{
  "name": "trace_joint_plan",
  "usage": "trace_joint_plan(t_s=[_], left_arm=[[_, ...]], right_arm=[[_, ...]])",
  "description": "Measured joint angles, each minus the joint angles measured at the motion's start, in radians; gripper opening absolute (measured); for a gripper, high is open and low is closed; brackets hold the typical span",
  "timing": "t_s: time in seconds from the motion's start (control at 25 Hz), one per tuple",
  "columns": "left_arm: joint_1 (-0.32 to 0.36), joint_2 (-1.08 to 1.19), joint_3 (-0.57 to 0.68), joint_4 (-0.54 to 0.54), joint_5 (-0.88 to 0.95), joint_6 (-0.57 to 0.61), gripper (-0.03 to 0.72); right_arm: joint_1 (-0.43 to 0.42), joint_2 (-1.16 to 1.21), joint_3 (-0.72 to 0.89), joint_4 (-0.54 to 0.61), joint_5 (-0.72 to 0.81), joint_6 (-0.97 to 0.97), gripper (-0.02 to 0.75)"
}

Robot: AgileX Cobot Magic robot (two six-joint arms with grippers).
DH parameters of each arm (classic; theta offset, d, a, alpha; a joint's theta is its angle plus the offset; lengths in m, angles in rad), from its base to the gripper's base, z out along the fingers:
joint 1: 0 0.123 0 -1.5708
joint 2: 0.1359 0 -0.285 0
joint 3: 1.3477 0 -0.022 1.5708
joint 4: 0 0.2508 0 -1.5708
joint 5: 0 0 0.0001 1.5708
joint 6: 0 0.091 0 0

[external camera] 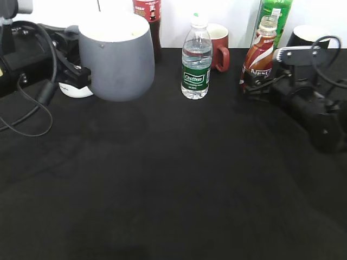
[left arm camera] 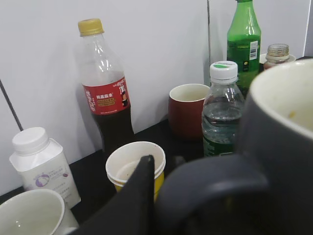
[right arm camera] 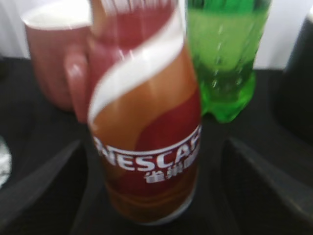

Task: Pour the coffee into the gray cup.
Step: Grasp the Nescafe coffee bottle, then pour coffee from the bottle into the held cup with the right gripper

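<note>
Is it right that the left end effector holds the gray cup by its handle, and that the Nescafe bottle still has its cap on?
Not quite. The left end effector does hold the gray cup by its handle, but the Nescafe bottle has no cap: its neck is open. The exterior view shows this, and the left wrist view shows the bare threaded mouth too.

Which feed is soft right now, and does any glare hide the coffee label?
Right wrist view: smeared with blur, yet the white lettering on the curvy brown-and-red coffee bottle reads. Left wrist view: background bottles sharp, the near rounded matte gray mug soft. Exterior view: fairly sharp, white wall washed out, no glare on the label.
</note>
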Motion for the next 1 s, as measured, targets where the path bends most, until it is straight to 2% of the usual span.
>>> trace_joint_plan(t_s=[0.24, 0.4, 0.48, 0.68, 0.88, 1.0], left_arm=[[0.0, 0.0, 0.0, 0.0, 0.0, 0.0, 0.067], [0.0, 0.0, 0.0, 0.0, 0.0, 0.0, 0.066], [0.0, 0.0, 0.0, 0.0, 0.0, 0.0, 0.066], [0.0, 0.0, 0.0, 0.0, 0.0, 0.0, 0.066], [0.0, 0.025, 0.0, 0.0, -0.002, 0.0, 0.066], [0.0, 0.082, 0.0, 0.009, -0.024, 0.0, 0.066]], right_arm=[[0.0, 0.087, -0.151, -0.001, 0.044, 0.004, 0.65], [0.001, 0.139, -0.217, -0.025, 0.07, 0.025, 0.596], [0.002, 0.147, -0.224, -0.031, 0.07, 0.026, 0.537], [0.004, 0.139, -0.22, -0.038, 0.077, -0.025, 0.531], [0.004, -0.078, -0.024, -0.039, 0.028, -0.044, 0.531], [0.005, -0.236, 0.153, -0.098, 0.024, -0.044, 0.531]])
